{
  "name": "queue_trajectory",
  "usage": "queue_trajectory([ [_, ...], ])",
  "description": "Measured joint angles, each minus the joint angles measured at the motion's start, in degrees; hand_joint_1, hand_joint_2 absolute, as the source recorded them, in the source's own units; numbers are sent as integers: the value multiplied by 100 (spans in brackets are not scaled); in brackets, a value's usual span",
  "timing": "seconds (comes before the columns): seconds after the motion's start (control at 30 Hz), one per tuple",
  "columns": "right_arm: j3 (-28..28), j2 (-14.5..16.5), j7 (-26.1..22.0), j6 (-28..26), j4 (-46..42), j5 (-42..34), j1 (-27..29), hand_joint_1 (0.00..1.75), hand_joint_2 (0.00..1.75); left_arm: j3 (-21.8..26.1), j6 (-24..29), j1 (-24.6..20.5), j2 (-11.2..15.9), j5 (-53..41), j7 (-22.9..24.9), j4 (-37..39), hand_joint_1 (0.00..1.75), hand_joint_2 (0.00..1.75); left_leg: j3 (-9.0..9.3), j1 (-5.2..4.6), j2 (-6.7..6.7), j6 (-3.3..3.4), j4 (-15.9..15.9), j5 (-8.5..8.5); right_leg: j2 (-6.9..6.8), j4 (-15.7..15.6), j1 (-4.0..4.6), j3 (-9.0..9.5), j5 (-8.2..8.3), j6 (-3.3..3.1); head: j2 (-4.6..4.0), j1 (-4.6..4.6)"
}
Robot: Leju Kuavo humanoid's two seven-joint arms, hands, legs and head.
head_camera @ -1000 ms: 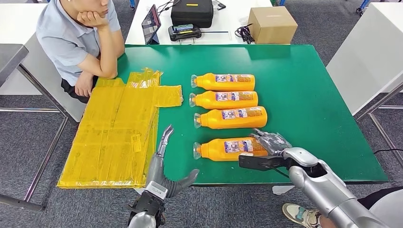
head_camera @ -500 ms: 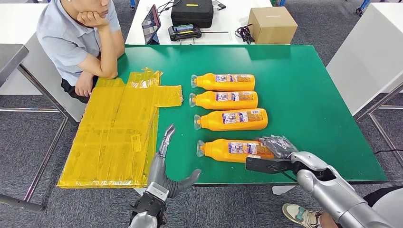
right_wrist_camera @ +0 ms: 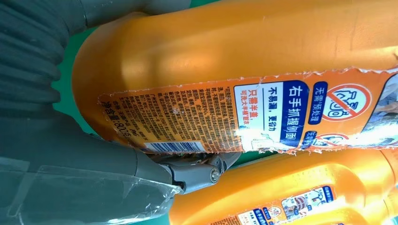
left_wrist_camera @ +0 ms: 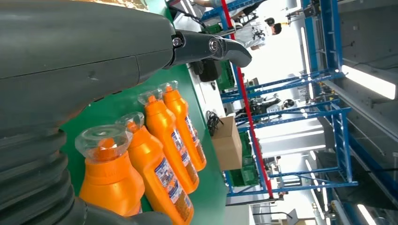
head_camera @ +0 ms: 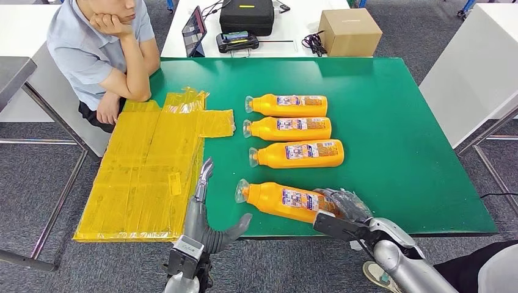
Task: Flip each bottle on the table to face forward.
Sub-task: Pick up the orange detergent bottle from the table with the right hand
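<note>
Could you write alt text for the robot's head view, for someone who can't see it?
The right robot hand grips the base of the nearest of four orange bottles lying on a green table; the left robot hand is open beside it.

A: Head view bright, even, sharp; soft shadows under the orange plastic bottles (head_camera: 287,128).
B: Left wrist view: windows blown out beyond the brown cardboard box (left_wrist_camera: 228,143). Near grey hand (left_wrist_camera: 84,61) soft.

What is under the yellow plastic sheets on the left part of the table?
Under the yellow plastic sheets the green table shows at their far edges. Their left part hangs past the table edge over the grey floor. What the sheets cover cannot be seen.
</note>
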Motion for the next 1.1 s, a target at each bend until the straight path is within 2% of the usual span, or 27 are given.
queue_trajectory([
  [0.13,-196,133,-94,1,-83,-83,167,175,175,39,-60,33,-1,225,-73,-44,0,175,0,-1,-1,0,0,0,0,0,-1,0,0,0,0,1],
  [0.23,-502,352,-408,9,-298,-335,447,175,175,180,-300,165,2,1037,-281,-194,0,175,-1,-1,1,0,0,-1,1,0,0,-1,-1,0,0,-1],
  [0.37,-935,650,-509,10,-613,-392,775,175,175,408,-594,422,27,1629,-352,-567,0,175,-2,2,-1,-1,-2,-3,-1,0,2,-4,-4,-1,0,0],
  [0.53,-1331,948,-687,44,-879,-521,952,175,175,667,-1246,621,60,2400,-279,-850,0,175,-1,2,1,-1,-3,-3,0,0,1,-4,-4,-1,0,1],
  [0.63,-1428,1120,-810,114,-1040,-594,1019,175,175,731,-1720,645,96,2784,-127,-740,0,175,0,1,1,-1,-2,-3,1,0,1,-3,-3,-1,0,2],
  [0.93,-1472,1541,-1026,299,-1265,-811,1041,173,175,814,-2662,579,121,3420,131,-117,0,175,0,1,3,-1,-2,-2,1,0,1,-3,-3,-1,0,1],
  [1.1,-1457,1652,-1042,340,-1267,-848,1006,174,175,820,-2794,525,121,3477,140,113,0,175,0,1,1,-1,-2,-2,1,0,1,-3,-3,-1,0,1],
])
